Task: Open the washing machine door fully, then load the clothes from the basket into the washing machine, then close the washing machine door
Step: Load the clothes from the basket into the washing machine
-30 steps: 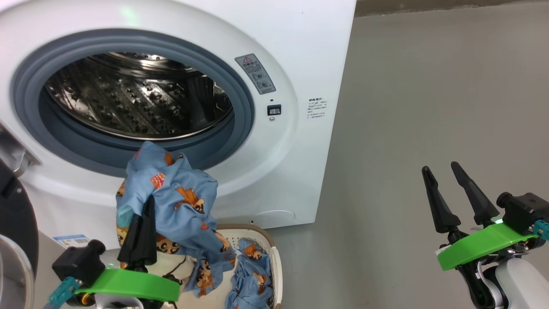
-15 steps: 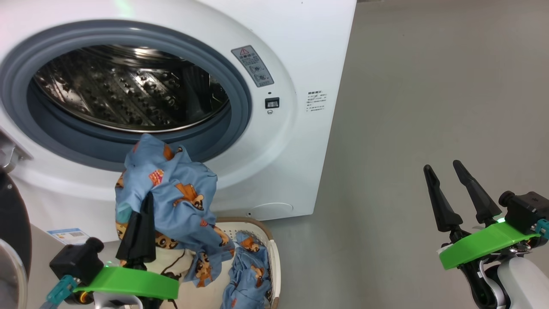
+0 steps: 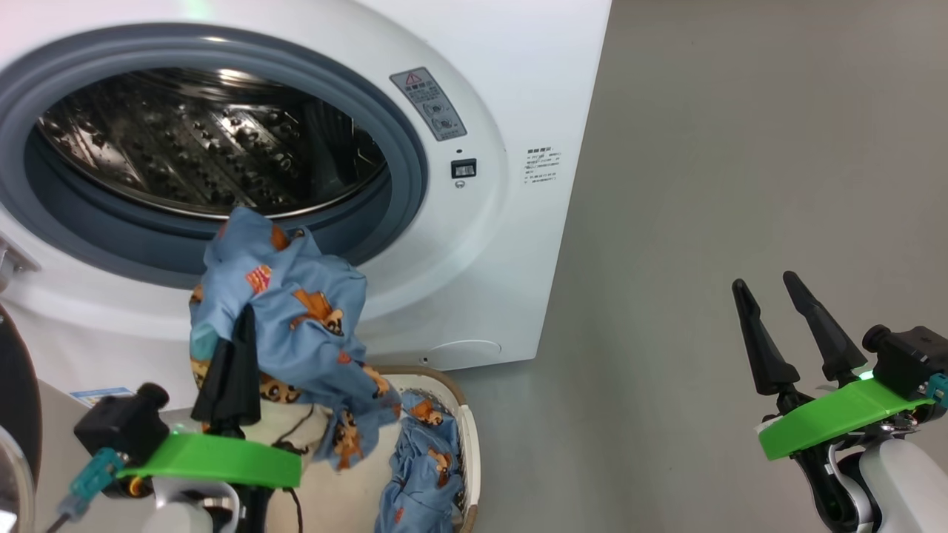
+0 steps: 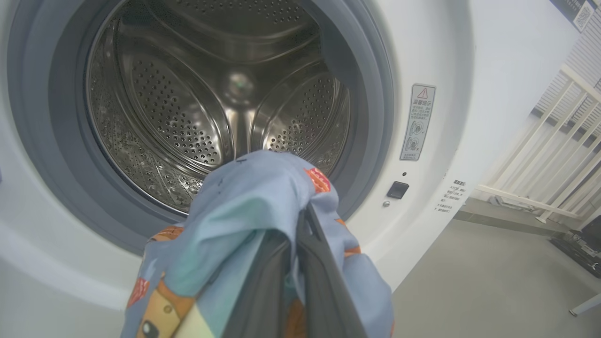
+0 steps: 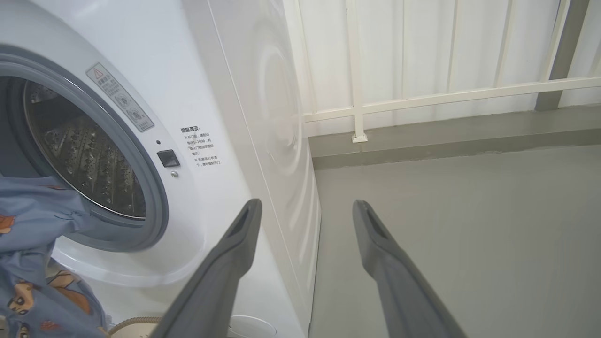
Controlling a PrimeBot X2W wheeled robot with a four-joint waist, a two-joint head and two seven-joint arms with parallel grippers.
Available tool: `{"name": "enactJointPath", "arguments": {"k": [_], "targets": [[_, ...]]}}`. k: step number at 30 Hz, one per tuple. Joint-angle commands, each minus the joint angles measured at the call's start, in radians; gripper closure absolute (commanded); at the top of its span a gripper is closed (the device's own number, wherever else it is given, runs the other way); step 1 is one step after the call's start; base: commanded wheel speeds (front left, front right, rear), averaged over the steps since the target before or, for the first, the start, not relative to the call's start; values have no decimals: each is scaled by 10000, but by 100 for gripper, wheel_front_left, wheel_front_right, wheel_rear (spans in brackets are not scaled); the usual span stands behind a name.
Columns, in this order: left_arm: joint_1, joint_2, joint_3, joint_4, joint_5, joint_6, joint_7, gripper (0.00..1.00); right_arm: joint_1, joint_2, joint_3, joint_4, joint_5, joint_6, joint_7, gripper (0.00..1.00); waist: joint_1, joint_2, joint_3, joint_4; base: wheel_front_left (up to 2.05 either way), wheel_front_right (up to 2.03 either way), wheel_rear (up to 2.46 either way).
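Observation:
The washing machine (image 3: 474, 244) stands with its steel drum (image 3: 200, 141) exposed. A black sliver of the washing machine door (image 3: 13, 385) shows at the left edge, swung open. My left gripper (image 3: 243, 314) is shut on a light blue bear-print garment (image 3: 304, 318), held just below the grey gasket's lower lip. In the left wrist view the garment (image 4: 244, 206) drapes over the left gripper (image 4: 303, 213), in front of the drum (image 4: 188, 108). More clothes (image 3: 422, 466) lie in the basket, and a cream piece (image 3: 289, 429) hangs with the held garment. My right gripper (image 3: 766, 283) is open and empty, far to the right.
Bare grey floor (image 3: 703, 185) lies right of the machine. In the right wrist view the open right gripper (image 5: 306, 204) points past the machine's side panel (image 5: 277, 117) toward a white railing (image 5: 422, 94) and wall. The held garment (image 5: 33, 225) shows at that view's left edge.
The head view has shifted a little. My left gripper has moved the blue garment slightly toward the drum opening. The right gripper has stayed open and still.

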Motion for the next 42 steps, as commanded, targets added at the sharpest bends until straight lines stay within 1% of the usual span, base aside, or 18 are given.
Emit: {"name": "enactJointPath", "arguments": {"k": [1, 8, 17, 24, 30, 31, 38, 42], "targets": [[-458, 262, 367, -175, -66, 24, -59, 100, -241, -137, 85, -252, 36, 46, -80, 0, -1, -1, 32, -10, 0, 0, 0], [-1352, 389, 510, 500, -204, -98, -55, 100, -362, -174, 81, -314, 5, 46, -80, 0, -1, -1, 368, -71, 0, 0, 0], [-3313, 710, 689, 2174, -156, -356, -195, 100, -737, -350, 88, -478, -56, 46, -80, 0, -1, -1, 1298, -291, 0, 0, 0], [-5018, 945, 811, 3718, -77, -563, -347, 100, -1060, -412, 40, -633, -102, 46, -80, 0, -1, -1, 2183, -647, 0, 0, 0], [-6283, 1164, 859, 5241, 7, -705, -425, 100, -1363, -405, 50, -795, -169, 46, -80, 0, -1, -1, 2761, -1081, 0, 0, 0], [-6283, 1164, 859, 5241, 7, -705, -425, 100, -1363, -405, 50, -795, -169, 46, -80, 0, -1, -1, 2761, -1081, 0, 0, 0], [-7750, 1498, 869, 6593, 425, -776, -492, 100, -1537, -396, -64, -943, -305, 46, -80, 0, -1, -1, 3524, -1444, 0, 0, 0], [-8551, 1648, 889, 6968, 673, -850, -499, 100, -1674, -417, -121, -1107, -362, 46, -80, 0, -1, -1, 4061, -1579, 0, 0, 0]]}}
